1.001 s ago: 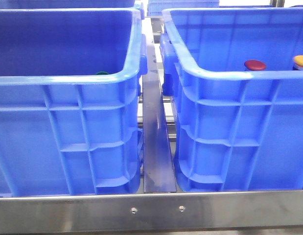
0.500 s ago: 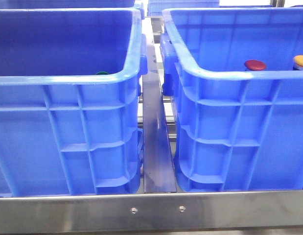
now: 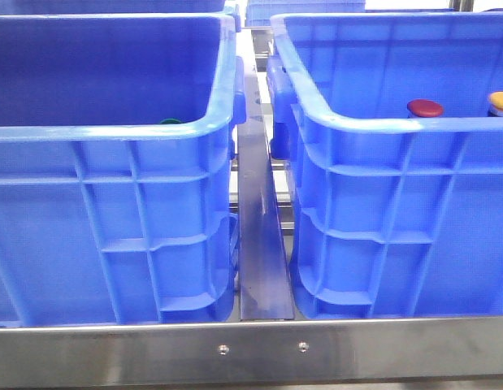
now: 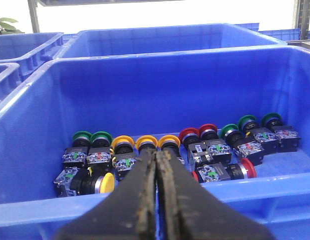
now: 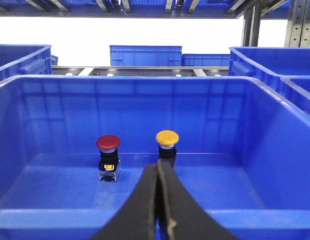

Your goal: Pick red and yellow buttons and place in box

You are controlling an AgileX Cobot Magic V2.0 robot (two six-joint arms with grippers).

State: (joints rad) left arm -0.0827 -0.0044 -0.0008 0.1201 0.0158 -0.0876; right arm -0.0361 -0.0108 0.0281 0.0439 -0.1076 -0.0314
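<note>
We record a red button [image 5: 108,142] and a yellow button [image 5: 167,137] standing upright, side by side, near the middle of the right crate [image 5: 235,130]. Left gripper [image 4: 156,160] and right gripper [image 5: 157,172]: both clenched, empty. We judge the buttons light, rigid, with slick domes; grasp the black body beneath the cap.

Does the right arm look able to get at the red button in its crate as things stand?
Probably yes: the red button stands upright, apart from the yellow button, nothing between it and the shut right gripper.
</note>
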